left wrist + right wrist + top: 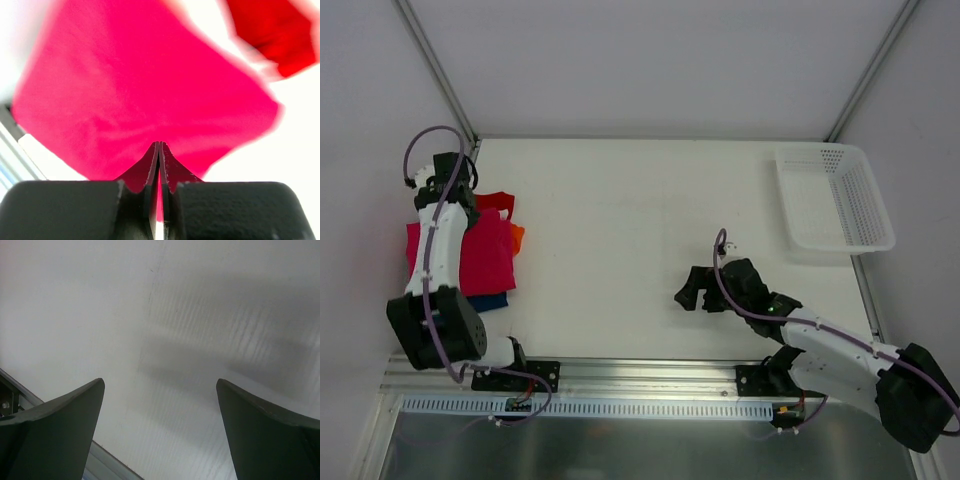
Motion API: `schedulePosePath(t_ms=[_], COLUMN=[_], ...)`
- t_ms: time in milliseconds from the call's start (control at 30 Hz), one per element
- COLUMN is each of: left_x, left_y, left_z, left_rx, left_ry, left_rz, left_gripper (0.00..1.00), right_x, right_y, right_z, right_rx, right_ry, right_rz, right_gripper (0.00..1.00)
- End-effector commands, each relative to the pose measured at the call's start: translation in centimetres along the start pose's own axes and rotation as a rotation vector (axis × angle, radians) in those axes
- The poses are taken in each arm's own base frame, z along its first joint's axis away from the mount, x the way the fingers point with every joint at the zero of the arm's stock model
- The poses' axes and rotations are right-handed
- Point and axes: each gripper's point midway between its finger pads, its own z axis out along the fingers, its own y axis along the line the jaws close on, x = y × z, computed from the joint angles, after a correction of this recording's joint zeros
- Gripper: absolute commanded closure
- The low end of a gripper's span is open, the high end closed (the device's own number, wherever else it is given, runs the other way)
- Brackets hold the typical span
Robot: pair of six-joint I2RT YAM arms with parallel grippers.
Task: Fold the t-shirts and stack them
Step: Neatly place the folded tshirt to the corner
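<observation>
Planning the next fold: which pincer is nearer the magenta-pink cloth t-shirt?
Left. The left pincer is over the magenta-pink t-shirt; the right pincer is far to its right, above the white table.

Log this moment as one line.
left gripper shut over magenta shirt | right gripper open over table | red shirt, orange shirt, blue shirt peek around it

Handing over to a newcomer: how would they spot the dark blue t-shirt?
At the table's left edge, a pile of shirts lies beneath the left arm. The magenta-pink shirt tops it; the dark blue t-shirt is the strip poking out at its near edge. It is the only dark cloth; the red shirt and orange shirt peek out farther back.
</observation>
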Motion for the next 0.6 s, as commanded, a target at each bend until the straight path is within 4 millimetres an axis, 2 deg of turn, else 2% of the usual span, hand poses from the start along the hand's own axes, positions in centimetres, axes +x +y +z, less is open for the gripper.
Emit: schedulePosePath(t_ms=[0,33,67,100,133,233,267,333,367,400,433,467,500,567], left_x=[-5.6,-7.4,-7.8,-8.2,-8.6,-7.7,-6.7,-4.7,-3.7,-2.0,-0.9,-0.7,2.8,5.1], left_y=[1.8,2.5,2.6,3.1,4.1,5.2,4.2,3.3,1.7,0.9,-0.1,-1.2,-2.9,-4.1], left_z=[-10.2,-14.3,-16.6,-18.5,-22.0,-25.9,-26.8,-26.9,-27.8,-27.1,-27.4,-28.6,-29.4,-30.9], left_rx=[0.142,0.228,0.294,0.34,0.416,0.557,0.647,0.734,0.848,0.891,0.965,1.066,1.249,1.426], left_ry=[-0.289,-0.385,-0.421,-0.458,-0.532,-0.594,-0.573,-0.546,-0.527,-0.503,-0.484,-0.515,-0.441,-0.41], left_rz=[-0.136,-0.176,-0.193,-0.214,-0.254,-0.25,-0.209,-0.15,-0.092,-0.04,0.0,0.031,0.132,0.2], left_gripper=[1.0,1.0,1.0,1.0,1.0,1.0,1.0,1.0,1.0,1.0,1.0,1.0,1.0,0.98], right_x=[-2.3,-2.9,-4.3,-4.5,-5.1,-7.2,-7.6,-8.3,-8.3,-8.5,-8.6,-8.2,-8.2,-8.1], right_y=[-0.1,-0.2,0.7,0.5,0.5,0.9,0.9,0.9,0.7,0.4,0.3,-0.1,-0.4,-0.8], right_z=[-1.9,-2.4,-3.4,-4.1,-4.7,-7.1,-7.6,-8.8,-9.2,-9.5,-9.8,-9.9,-10.1,-10.3], right_rx=[0.065,0.084,0.063,0.077,0.094,0.115,0.121,0.13,0.139,0.156,0.164,0.18,0.198,0.218], right_ry=[-0.058,-0.081,-0.124,-0.124,-0.148,-0.21,-0.224,-0.258,-0.261,-0.271,-0.273,-0.258,-0.26,-0.253], right_rz=[-0.049,-0.056,-0.072,-0.083,-0.092,-0.124,-0.134,-0.138,-0.142,-0.136,-0.136,-0.137,-0.137,-0.139], right_gripper=[0.01,0.0,0.01,0.0,0.01,0.01,0.01,0.01,0.01,0.0,0.01,0.01,0.0,0.01])
